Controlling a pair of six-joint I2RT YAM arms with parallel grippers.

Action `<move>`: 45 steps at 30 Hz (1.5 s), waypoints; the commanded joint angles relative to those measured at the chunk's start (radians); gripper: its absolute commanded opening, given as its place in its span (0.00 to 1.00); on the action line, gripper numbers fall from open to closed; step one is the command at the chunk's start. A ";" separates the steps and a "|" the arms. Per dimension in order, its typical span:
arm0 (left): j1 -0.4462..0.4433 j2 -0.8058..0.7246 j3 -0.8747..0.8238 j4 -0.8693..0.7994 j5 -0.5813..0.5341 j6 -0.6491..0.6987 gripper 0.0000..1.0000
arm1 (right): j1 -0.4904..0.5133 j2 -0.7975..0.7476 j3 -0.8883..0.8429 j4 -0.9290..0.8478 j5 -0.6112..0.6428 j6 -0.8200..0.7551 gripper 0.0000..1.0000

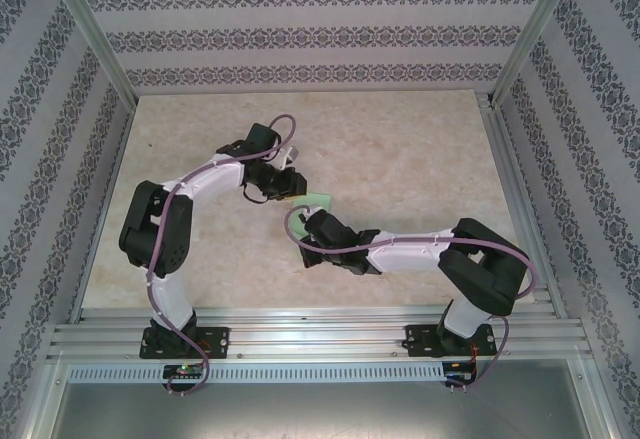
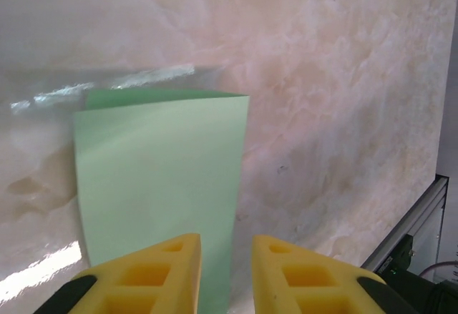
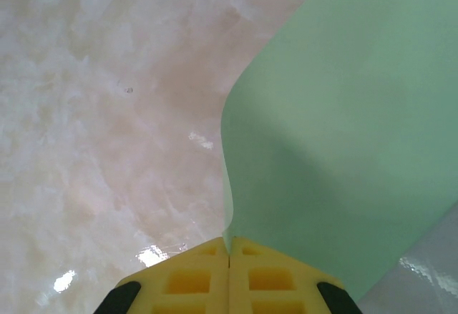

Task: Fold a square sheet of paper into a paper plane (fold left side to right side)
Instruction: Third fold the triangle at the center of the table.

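The square sheet of paper [image 1: 320, 200] sits near the middle of the marbled beige worktop [image 1: 420, 159], a little closer to the near edge than to the far one, and shows from above only as a small mint-green patch between the two wrists. The left gripper [image 1: 290, 185] reaches in from the left side and the right gripper [image 1: 310, 227] from the near right, so the two heads meet over the sheet. In the left wrist view the paper [image 2: 157, 178] lies folded over on itself, with a darker green strip of the lower layer peeking out beyond the far edge of the top layer. Here the left gripper [image 2: 225, 267] has its yellow fingers [image 2: 172, 264] set a narrow gap apart, the sheet's right-hand edge running down into that gap; whether either pad touches the paper cannot be told. A grey aluminium rail [image 2: 411, 221] crosses the lower right corner of that view. In the right wrist view the right gripper [image 3: 229, 253] is pressed fully together on a corner of the paper [image 3: 343, 128], which rises from the pinch in a smooth curve, lifted off the worktop [image 3: 107, 114].
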 commanded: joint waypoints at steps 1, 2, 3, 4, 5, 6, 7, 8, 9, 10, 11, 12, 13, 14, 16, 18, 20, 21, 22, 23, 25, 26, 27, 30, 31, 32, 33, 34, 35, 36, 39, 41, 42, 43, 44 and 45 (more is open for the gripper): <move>-0.026 0.084 0.047 0.002 0.043 0.021 0.22 | -0.011 -0.023 -0.019 0.032 -0.021 0.020 0.00; -0.027 0.109 0.061 0.004 0.041 0.023 0.21 | -0.012 -0.025 -0.020 0.031 -0.023 0.022 0.00; -0.028 0.135 0.075 0.003 0.035 0.026 0.20 | -0.015 -0.027 -0.019 0.032 -0.027 0.023 0.00; -0.029 0.156 0.088 0.000 0.032 0.032 0.20 | -0.017 -0.028 -0.019 0.034 -0.031 0.024 0.00; -0.028 0.180 0.103 -0.005 0.029 0.037 0.19 | -0.020 -0.028 -0.017 0.032 -0.034 0.024 0.00; -0.029 0.201 0.117 -0.008 0.029 0.042 0.19 | -0.022 -0.028 -0.016 0.029 -0.036 0.023 0.00; -0.028 0.216 0.125 -0.008 0.026 0.044 0.19 | -0.024 -0.028 -0.016 0.028 -0.040 0.024 0.00; -0.030 0.230 0.132 -0.010 0.022 0.045 0.18 | -0.029 -0.029 -0.016 0.028 -0.044 0.027 0.00; -0.030 0.240 0.137 -0.011 0.016 0.048 0.18 | -0.033 -0.030 -0.017 0.027 -0.047 0.029 0.00; -0.030 0.250 0.138 -0.014 0.010 0.049 0.18 | -0.037 -0.032 -0.018 0.028 -0.051 0.031 0.00; -0.031 0.258 0.140 -0.016 0.007 0.053 0.18 | -0.043 -0.034 -0.017 0.024 -0.052 0.034 0.00; -0.030 0.264 0.140 -0.017 0.000 0.055 0.17 | -0.050 -0.037 -0.019 0.026 -0.059 0.036 0.00; -0.030 0.271 0.141 -0.021 -0.006 0.057 0.17 | -0.055 -0.040 -0.021 0.028 -0.064 0.037 0.00; -0.031 0.277 0.139 -0.023 -0.013 0.062 0.17 | -0.063 -0.043 -0.021 0.026 -0.067 0.041 0.00; -0.032 0.283 0.136 -0.028 -0.028 0.067 0.17 | -0.077 -0.049 -0.021 0.025 -0.078 0.044 0.00; -0.034 0.290 0.134 -0.033 -0.036 0.073 0.17 | -0.093 -0.055 -0.021 0.020 -0.087 0.044 0.00; -0.038 0.296 0.132 -0.031 -0.036 0.074 0.17 | -0.108 -0.057 -0.021 0.015 -0.094 0.049 0.00; -0.039 0.300 0.130 -0.031 -0.036 0.076 0.17 | -0.116 -0.058 -0.021 0.014 -0.098 0.048 0.00; -0.040 0.303 0.130 -0.031 -0.038 0.075 0.17 | -0.122 -0.057 -0.019 0.010 -0.100 0.049 0.00; -0.043 0.305 0.127 -0.029 -0.038 0.076 0.17 | -0.129 -0.054 -0.019 0.009 -0.106 0.047 0.00; -0.046 0.309 0.125 -0.028 -0.040 0.075 0.17 | -0.139 -0.046 -0.016 0.004 -0.116 0.046 0.00; -0.047 0.310 0.123 -0.027 -0.041 0.077 0.17 | -0.145 -0.041 -0.015 0.000 -0.122 0.047 0.00; -0.046 0.310 0.123 -0.026 -0.043 0.077 0.16 | -0.150 -0.035 -0.016 0.004 -0.131 0.048 0.00; -0.050 0.312 0.122 -0.027 -0.044 0.075 0.17 | -0.161 -0.014 -0.018 0.016 -0.156 0.055 0.00; -0.052 0.312 0.121 -0.027 -0.044 0.075 0.17 | -0.164 -0.007 -0.018 0.017 -0.162 0.057 0.00; -0.053 0.312 0.121 -0.027 -0.046 0.074 0.16 | -0.164 0.001 -0.019 0.021 -0.166 0.061 0.00; -0.054 0.312 0.123 -0.027 -0.046 0.075 0.17 | -0.167 0.008 -0.019 0.027 -0.169 0.066 0.00; -0.054 0.313 0.123 -0.027 -0.046 0.075 0.17 | -0.169 0.016 -0.021 0.031 -0.172 0.069 0.00; -0.054 0.313 0.123 -0.026 -0.047 0.074 0.16 | -0.169 0.021 -0.025 0.041 -0.173 0.074 0.00; -0.055 0.314 0.123 -0.027 -0.047 0.074 0.17 | -0.172 0.026 -0.028 0.048 -0.175 0.078 0.00; -0.057 0.316 0.122 -0.027 -0.047 0.074 0.17 | -0.175 0.042 -0.031 0.069 -0.191 0.089 0.00; -0.057 0.317 0.122 -0.027 -0.048 0.075 0.17 | -0.175 0.049 -0.036 0.076 -0.192 0.093 0.00; -0.057 0.316 0.122 -0.027 -0.049 0.075 0.16 | -0.176 0.052 -0.038 0.078 -0.187 0.095 0.00; -0.057 0.316 0.121 -0.027 -0.050 0.075 0.17 | -0.178 0.053 -0.039 0.079 -0.186 0.097 0.00; -0.058 0.316 0.120 -0.026 -0.050 0.075 0.17 | -0.180 0.055 -0.041 0.083 -0.187 0.098 0.00; -0.058 0.317 0.121 -0.025 -0.052 0.075 0.17 | -0.184 0.058 -0.042 0.084 -0.187 0.098 0.00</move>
